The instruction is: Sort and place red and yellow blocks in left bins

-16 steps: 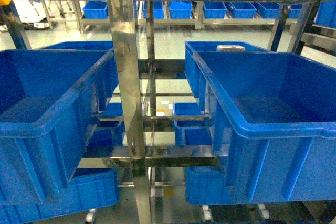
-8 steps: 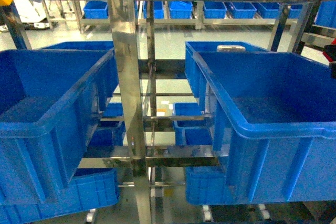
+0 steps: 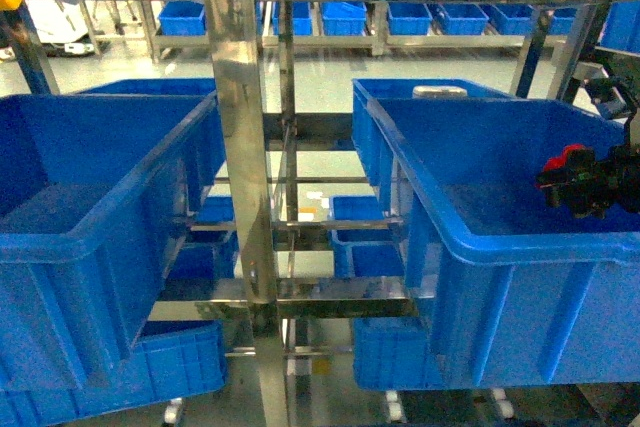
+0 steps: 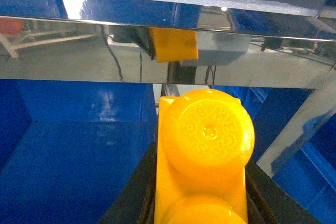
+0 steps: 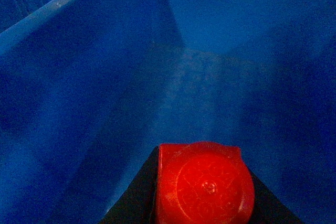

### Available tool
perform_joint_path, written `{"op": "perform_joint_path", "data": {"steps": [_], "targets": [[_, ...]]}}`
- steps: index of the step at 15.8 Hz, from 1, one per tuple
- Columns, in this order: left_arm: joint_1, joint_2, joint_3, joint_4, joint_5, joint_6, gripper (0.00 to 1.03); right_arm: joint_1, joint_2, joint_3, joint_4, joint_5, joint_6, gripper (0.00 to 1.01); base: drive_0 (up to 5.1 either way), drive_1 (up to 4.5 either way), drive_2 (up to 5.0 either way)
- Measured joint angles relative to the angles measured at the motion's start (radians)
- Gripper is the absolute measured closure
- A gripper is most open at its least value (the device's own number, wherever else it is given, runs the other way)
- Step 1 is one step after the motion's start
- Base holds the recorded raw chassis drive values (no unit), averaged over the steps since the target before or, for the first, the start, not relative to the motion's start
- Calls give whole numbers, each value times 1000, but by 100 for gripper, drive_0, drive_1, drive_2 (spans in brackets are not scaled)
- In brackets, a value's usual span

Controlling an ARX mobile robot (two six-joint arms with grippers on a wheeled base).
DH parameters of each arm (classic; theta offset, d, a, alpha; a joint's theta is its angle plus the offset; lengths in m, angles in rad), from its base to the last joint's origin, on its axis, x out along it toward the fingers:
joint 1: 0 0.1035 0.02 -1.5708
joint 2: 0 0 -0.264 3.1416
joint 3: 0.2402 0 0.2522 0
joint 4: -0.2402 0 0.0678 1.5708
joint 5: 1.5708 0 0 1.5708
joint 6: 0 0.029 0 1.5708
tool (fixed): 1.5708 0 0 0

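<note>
Head view. Steel rack (image 3: 240, 147) carries two big blue crates side by side: left bin (image 3: 90, 237) and right bin (image 3: 520, 247), both showing bare floors. More blue crates stand on lower shelves and across the room. The right claw (image 3: 580, 185) enters from the right edge, over the right bin's interior, pinching the red block (image 3: 562, 162). The left claw is partly visible at the top left corner, with the yellow block. Judgement: the red block hangs over the right-hand crate, not a left one, so either this crate counts as its target or a move across the rack is due.

Left wrist view. Left claw (image 4: 202, 192) pinches the yellow block (image 4: 202, 150) between dark fingers (image 4: 131, 192), studs facing the camera. The block sits just below a shiny rack rail (image 4: 168, 45), which mirrors it. A blue crate interior (image 4: 73, 156) lies below and left. Judgement: the block is held high, likely to clear the rim before release.

Right wrist view. Right claw pinches the red block (image 5: 202, 182), stud toward the lens, fingers (image 5: 134, 198) dark on either side. Blue crate wall and floor (image 5: 199, 77) fill the rest; the block is above the floor, not touching it.
</note>
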Motion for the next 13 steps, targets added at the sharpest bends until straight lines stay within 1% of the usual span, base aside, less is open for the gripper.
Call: {"op": "perform_joint_path", "data": {"steps": [1,3,4,5,6,7,8,9,10,11,12,13], "targets": [[0,0,0,0,0,0,76,-2,0,5,3,-3,-3,72,0,0,0],[0,0,0,0,0,0,76,-2,0,6,16,-3,-3,48,0,0,0],[0,0,0,0,0,0,76,-3,0,2,40,0,-4,37,0,0,0],[0,0,0,0,0,0,76,-3,-3,-7,70,2,3,28,0,0,0],[0,0,0,0,0,0,76,-8,-23,-37,97,24,32,16,0,0,0],[0,0,0,0,0,0,76,-11,-64,-82,144,44,70,4,0,0,0],[0,0,0,-1,0,0,76,-9,-121,-130,173,63,105,2,0,0,0],[0,0,0,0,0,0,76,-5,-202,-197,213,74,116,4,0,0,0],[0,0,0,-1,0,0,76,0,-280,-261,231,76,140,3,0,0,0],[0,0,0,0,0,0,76,5,-380,-346,233,80,151,3,0,0,0],[0,0,0,-1,0,0,76,11,-459,-408,195,79,164,3,0,0,0],[0,0,0,0,0,0,76,13,-546,-486,206,85,170,3,0,0,0]]}}
